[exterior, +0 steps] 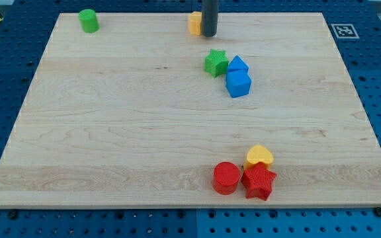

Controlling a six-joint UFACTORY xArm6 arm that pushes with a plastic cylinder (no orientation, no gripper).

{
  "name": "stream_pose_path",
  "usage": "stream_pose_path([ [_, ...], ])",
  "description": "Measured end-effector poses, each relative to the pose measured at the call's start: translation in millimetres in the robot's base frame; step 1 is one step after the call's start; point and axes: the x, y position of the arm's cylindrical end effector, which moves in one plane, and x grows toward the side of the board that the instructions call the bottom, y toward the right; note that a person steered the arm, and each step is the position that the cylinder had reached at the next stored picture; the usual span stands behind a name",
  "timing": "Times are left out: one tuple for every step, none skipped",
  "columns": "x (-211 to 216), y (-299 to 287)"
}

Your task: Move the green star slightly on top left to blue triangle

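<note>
Already green star (pixel 215 63) touches blue triangle (pixel 237 65) on its left, mid-board toward top edge. Our tip (pixel 208 34) (plain rod, no jaws to open or close) waits beside yellow block (pixel 195 22) at top edge, ready to nudge downward.

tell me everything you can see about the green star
The green star is a small, chunky block with a ribbed, plastic-looking surface, lying flat on the wooden board in its upper middle part. Its right points meet, or nearly meet, the blue triangle, with the blue cube just below-right of it. My tip stands apart from it, toward the view's top, beside a yellow block.
</note>
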Motion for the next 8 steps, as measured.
stream_pose_path([
  [0.0,-5.5],
  [2.9,-5.5],
  [11.9,-5.5],
  [13.3,-5.5],
  [19.0,-0.2],
  [37.5,-13.1],
  [44.8,-32.7],
  [71.8,-34.1],
])
